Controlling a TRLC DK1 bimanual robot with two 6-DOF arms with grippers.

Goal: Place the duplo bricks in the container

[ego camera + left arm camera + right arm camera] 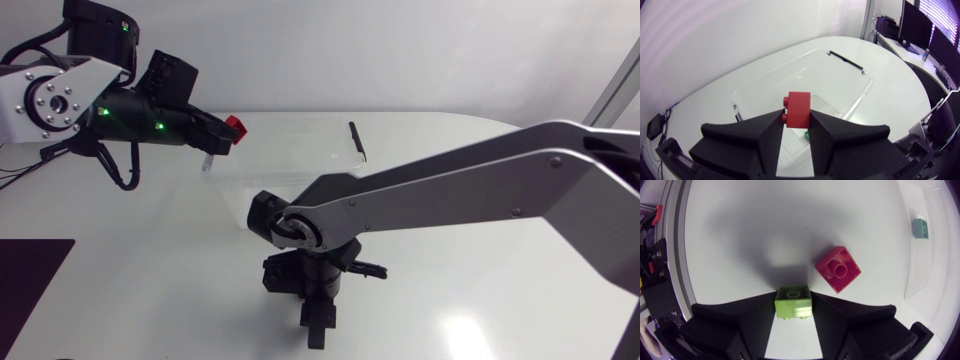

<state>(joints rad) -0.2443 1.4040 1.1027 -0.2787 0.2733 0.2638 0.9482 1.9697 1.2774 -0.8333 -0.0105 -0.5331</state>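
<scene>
Right jaws clamp a green brick [793,301], seemingly to lift it; left jaws clamp a red brick [799,107] over the container's [290,145] 10 o'clock corner, probably for release.

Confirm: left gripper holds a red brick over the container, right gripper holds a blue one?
No: the right gripper holds a lime-green duplo brick, not blue, per the right wrist view. The left gripper does hold a red duplo brick over the clear container.
</scene>
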